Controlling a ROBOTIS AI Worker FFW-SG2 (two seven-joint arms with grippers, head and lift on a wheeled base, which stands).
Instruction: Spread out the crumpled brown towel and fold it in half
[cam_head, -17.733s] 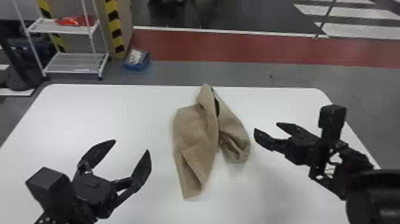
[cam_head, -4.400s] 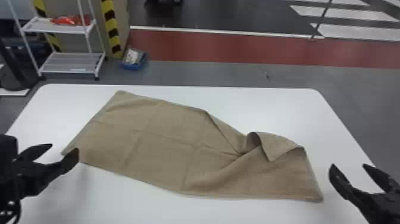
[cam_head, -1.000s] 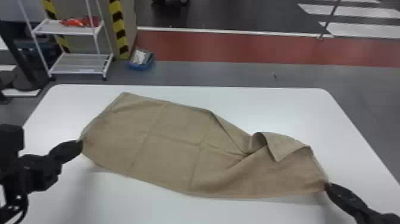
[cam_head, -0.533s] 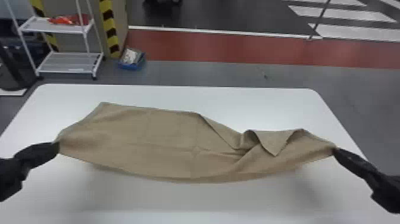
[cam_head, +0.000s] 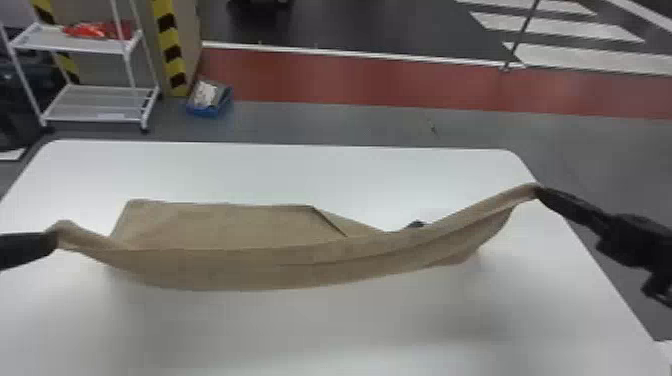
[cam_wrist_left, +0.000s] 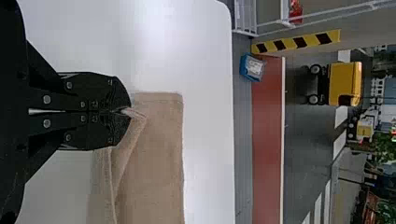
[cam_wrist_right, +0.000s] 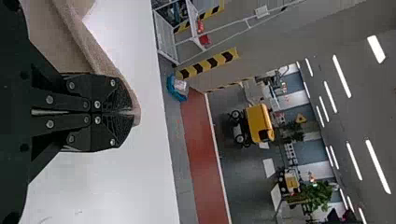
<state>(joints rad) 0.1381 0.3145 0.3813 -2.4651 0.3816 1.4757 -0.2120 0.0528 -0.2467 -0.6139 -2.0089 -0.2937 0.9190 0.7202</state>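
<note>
Left gripper (cam_head: 54, 240) and right gripper (cam_head: 540, 192) each pinch the towel (cam_head: 240, 270), sagging between the tabletop's (cam_head: 310, 330) left and right edges.

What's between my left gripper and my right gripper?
The brown towel: the head view shows it running from the left gripper to the right gripper, sagging in between.

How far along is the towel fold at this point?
Spreading looks largely done: the brown towel is stretched wide, its far left part lying on the table. The fold is yet to start: the left gripper and right gripper each clamp one end of the raised near edge. Likely left: carrying that edge over the far part, laying it down and releasing.
</note>
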